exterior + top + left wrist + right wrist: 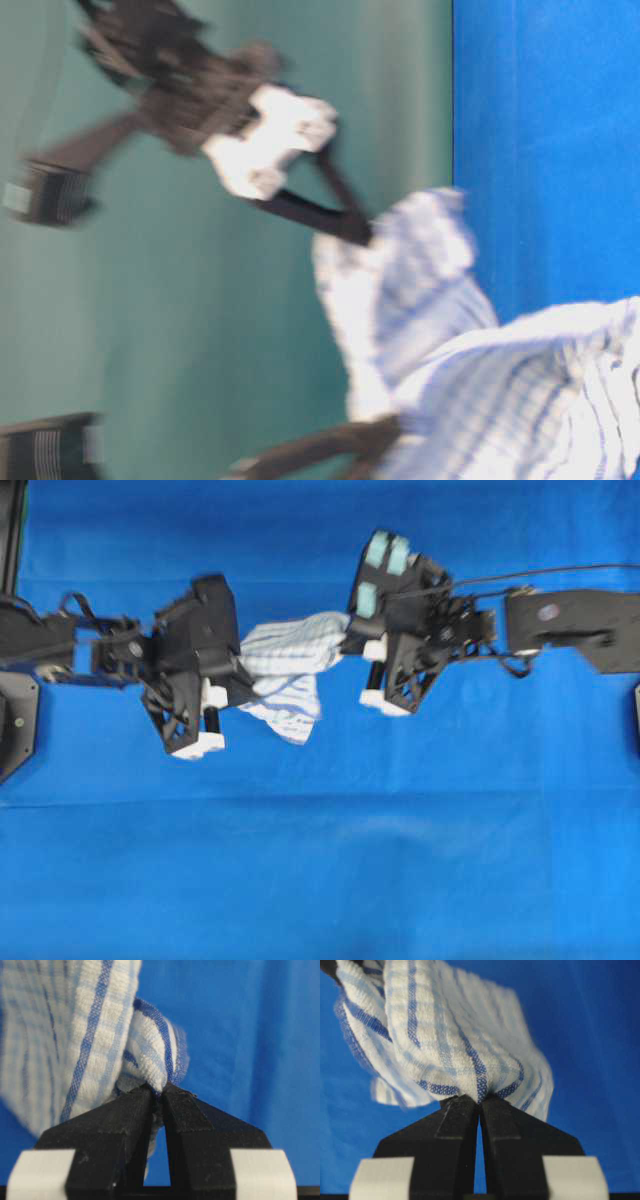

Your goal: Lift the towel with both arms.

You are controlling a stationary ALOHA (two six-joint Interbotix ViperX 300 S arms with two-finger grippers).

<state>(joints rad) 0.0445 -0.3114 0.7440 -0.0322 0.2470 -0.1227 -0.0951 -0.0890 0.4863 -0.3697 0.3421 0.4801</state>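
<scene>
The lift looks well under way, judging by how the towel [290, 665] hangs as a sagging bridge between the two arms above the blue table cover [320, 860], one loose flap drooping from its middle. What remains, at most, is carrying it higher and keeping it level.

To the left of the towel, the left gripper [159, 1091] has its black pointed jaws pressed together on a folded corner of cloth. The towel itself is soft white terry with thin blue and grey plaid lines, bunched into rounded folds at each pinch. To its right, the right gripper [479, 1100] is clamped the same way on another gathered edge. The table-level view is blurred, so whether the lowest flap clears the cover is hard to say.
</scene>
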